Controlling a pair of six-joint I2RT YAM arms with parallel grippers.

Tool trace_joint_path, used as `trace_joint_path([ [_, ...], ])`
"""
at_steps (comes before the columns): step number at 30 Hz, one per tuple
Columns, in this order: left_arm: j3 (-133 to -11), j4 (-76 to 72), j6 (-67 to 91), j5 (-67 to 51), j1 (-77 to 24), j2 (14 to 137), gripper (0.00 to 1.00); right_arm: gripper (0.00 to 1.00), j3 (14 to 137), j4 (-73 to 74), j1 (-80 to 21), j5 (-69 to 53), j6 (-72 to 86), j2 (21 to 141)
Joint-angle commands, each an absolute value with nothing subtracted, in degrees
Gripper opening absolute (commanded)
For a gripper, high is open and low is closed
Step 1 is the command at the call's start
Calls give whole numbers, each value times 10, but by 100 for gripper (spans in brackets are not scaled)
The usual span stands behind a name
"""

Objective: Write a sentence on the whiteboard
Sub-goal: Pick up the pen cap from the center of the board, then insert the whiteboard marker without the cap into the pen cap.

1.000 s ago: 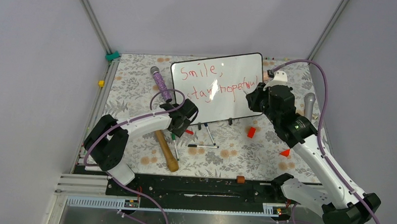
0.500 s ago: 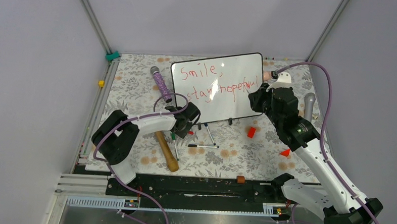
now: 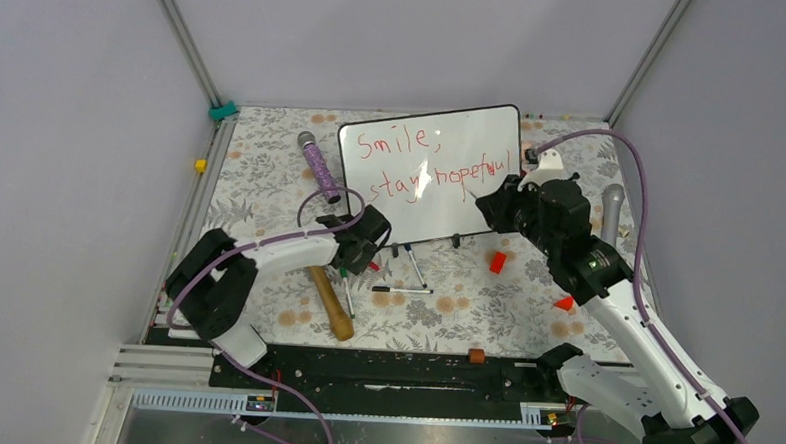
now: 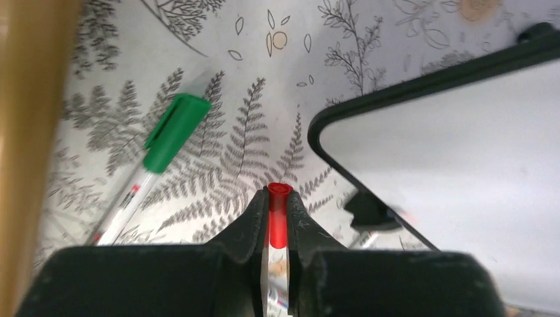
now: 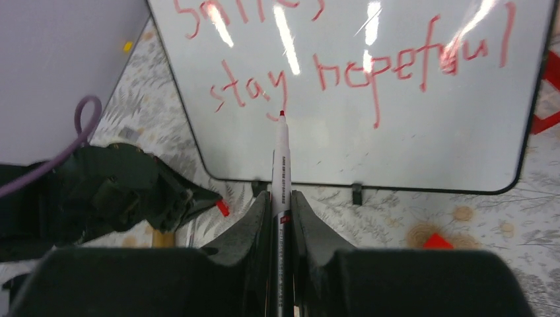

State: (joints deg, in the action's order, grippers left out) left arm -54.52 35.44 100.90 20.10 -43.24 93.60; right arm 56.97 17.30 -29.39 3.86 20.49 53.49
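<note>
The whiteboard (image 3: 449,212) stands tilted back on small black feet at the far middle of the desk (image 3: 261,166). The sentence (image 3: 397,142) runs across it in red, "Smile," above "stay hopeful". The right jaws are clamped on a white marker (image 5: 282,155), and its red tip points at the board by the tail of the "y" in "stay". Whether the tip touches the surface cannot be told. The left jaws, low over the desk by the board's near left corner, are closed tight on a small red cap (image 4: 279,221). Just left of them lies a green-capped marker (image 4: 173,131), and beyond that the wooden handle of a hammer (image 3: 331,307). A black-capped marker (image 3: 401,289) lies on the desk in front of the board. A purple microphone (image 3: 317,166) lies left of the board and a grey microphone (image 3: 612,205) right of it. A red block (image 3: 497,262) and a red wedge (image 3: 564,303) sit near the right arm.
</note>
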Motion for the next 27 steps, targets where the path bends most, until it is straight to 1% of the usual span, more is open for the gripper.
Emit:
trace_joint_path([
  [1, -508, 360, 1016, 205, -435, 823, 0, 0, 507, 118, -304, -125, 219, 503],
  [3, -482, 359, 1033, 196, -436, 779, 0, 0, 476, 84, -322, -153, 229, 506],
  [5, -455, 360, 1059, 188, -436, 735, 0, 0, 449, 47, -359, -150, 231, 513],
  [11, -383, 359, 1107, 216, -429, 590, 0, 0, 388, -92, -459, -87, 221, 534],
  [15, -367, 359, 1110, 244, -422, 506, 0, 0, 376, -148, -524, -60, 202, 585],
  [18, -367, 362, 1106, 248, -415, 477, 0, 0, 363, -194, -567, -30, 188, 606],
  [21, -371, 363, 1100, 229, -407, 469, 0, 0, 348, -240, -596, -15, 183, 615],
  [27, -382, 363, 1094, 207, -403, 476, 0, 0, 359, -246, -616, -3, 165, 629],
])
